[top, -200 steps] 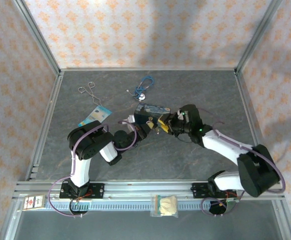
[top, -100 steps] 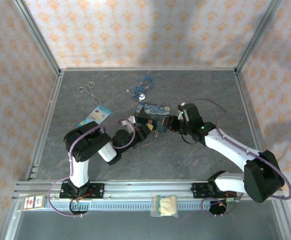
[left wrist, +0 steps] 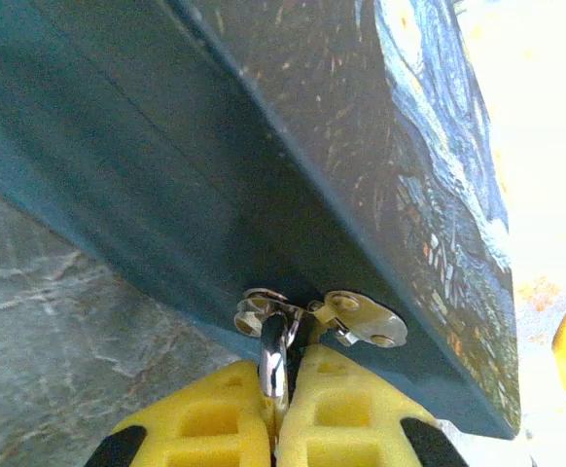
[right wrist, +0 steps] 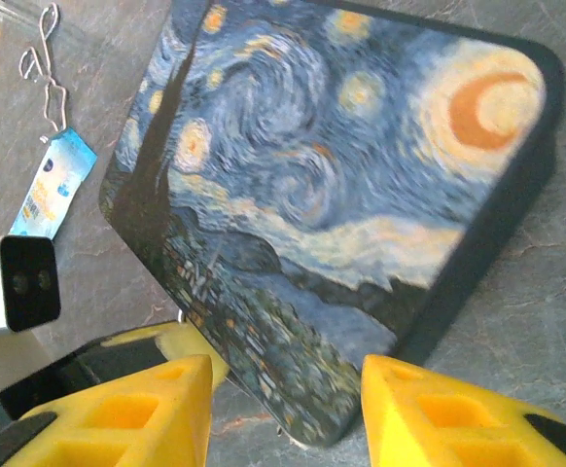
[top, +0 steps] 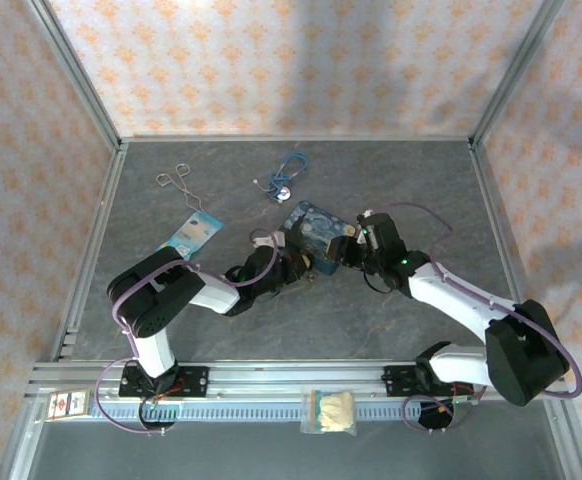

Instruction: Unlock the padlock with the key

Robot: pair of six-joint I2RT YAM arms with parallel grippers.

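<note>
The left claw [left wrist: 277, 394] is closed on the padlock's [left wrist: 271, 348] silvery shackle, which threads the hasp [left wrist: 359, 318] on the front of the blue starry-painting box [left wrist: 264, 146]. The right claw [right wrist: 285, 384] stands open, its yellow fingers [right wrist: 132, 404] either side of the box's near corner, clamping nothing. To do this well, the left should likely hold the lock steady and turn its hidden body outward, so the key can be aligned squarely.

Black-and-white arms [top: 451, 297] trail purple cables [top: 426, 212] (jaws yellow), perhaps one green light [top: 405, 262].
</note>
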